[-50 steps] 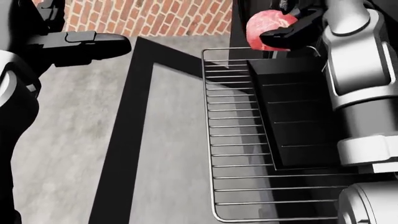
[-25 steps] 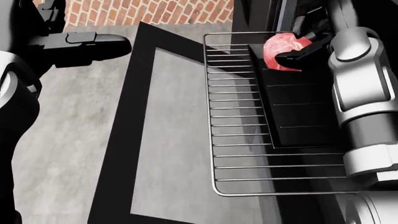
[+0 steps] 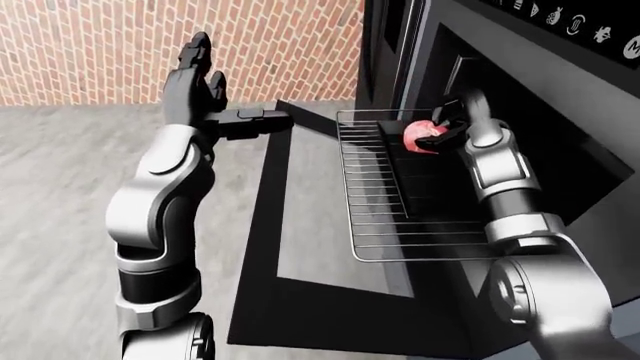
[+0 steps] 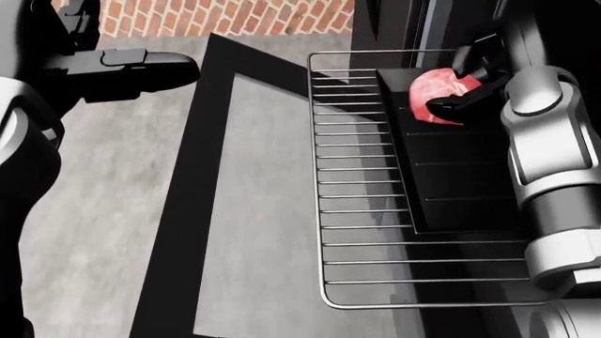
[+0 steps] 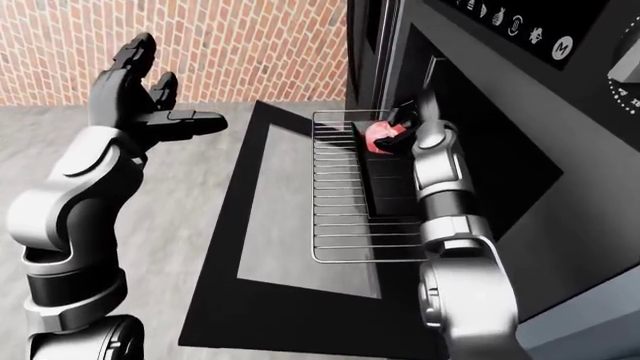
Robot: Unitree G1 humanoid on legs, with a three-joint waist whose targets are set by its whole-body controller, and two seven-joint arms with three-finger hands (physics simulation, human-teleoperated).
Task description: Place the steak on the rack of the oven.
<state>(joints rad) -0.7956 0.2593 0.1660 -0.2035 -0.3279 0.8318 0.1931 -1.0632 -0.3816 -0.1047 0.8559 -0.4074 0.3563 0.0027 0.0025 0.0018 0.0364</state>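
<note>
Left-eye view: right hand (image 3: 447,124) reaches into open oven (image 3: 520,112), black fingers clamped round red steak (image 3: 420,135), held just above top end of pulled-out wire rack (image 3: 385,195). Left hand (image 3: 200,82) raised, fingers spread wide, holding nothing, brick wall (image 3: 100,45) behind.
Head view: steak over rack's upper right part, beside dark oven cavity; oven door (image 4: 234,211) lies open flat, glass pane showing grey floor.
Right-eye view: same grip, steak at oven mouth.

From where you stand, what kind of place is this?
Probably a simulated kitchen: a black built-in oven with an icon panel, its pulled-out wire rack, and a red brick wall behind. The right hand holds a red raw steak.
</note>
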